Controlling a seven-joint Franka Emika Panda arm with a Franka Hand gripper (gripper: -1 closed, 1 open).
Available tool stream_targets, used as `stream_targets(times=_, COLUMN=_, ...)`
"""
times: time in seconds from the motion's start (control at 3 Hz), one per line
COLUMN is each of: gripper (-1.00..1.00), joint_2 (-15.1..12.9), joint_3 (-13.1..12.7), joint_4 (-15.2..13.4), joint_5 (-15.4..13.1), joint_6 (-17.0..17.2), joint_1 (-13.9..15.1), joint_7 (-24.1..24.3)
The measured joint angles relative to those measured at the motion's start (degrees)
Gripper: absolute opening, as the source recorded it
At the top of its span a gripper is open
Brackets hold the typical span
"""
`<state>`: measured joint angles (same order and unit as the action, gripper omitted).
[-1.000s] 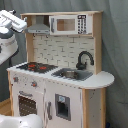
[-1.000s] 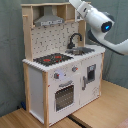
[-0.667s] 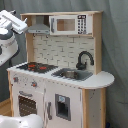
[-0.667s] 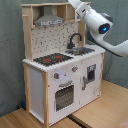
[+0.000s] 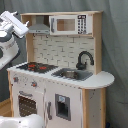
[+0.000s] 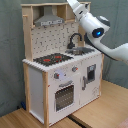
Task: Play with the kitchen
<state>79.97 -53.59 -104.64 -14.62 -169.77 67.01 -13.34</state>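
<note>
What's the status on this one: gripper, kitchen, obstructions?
Gripper state not readable; arm raised near the top shelf. Kitchen upright, oven door shut. Nothing on the stovetop.

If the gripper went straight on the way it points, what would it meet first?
Probably the grey-green curtain behind the white and light-wood toy kitchen; in the first exterior view the white gripper seems aimed above the hood, but depth is unclear.

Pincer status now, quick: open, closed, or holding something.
Pincer: cannot be told. In both exterior views the arm reaches high beside the kitchen, with nothing visibly held.
</note>
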Motion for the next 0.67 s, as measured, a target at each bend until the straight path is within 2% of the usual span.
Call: stream_targets(times=0.67, gripper=1.0, joint_2=3.1, joint_3=-0.16, joint_4=1.6, joint_5=0.0, joint_6=8.01, joint_1=1.56, joint_7=12.12)
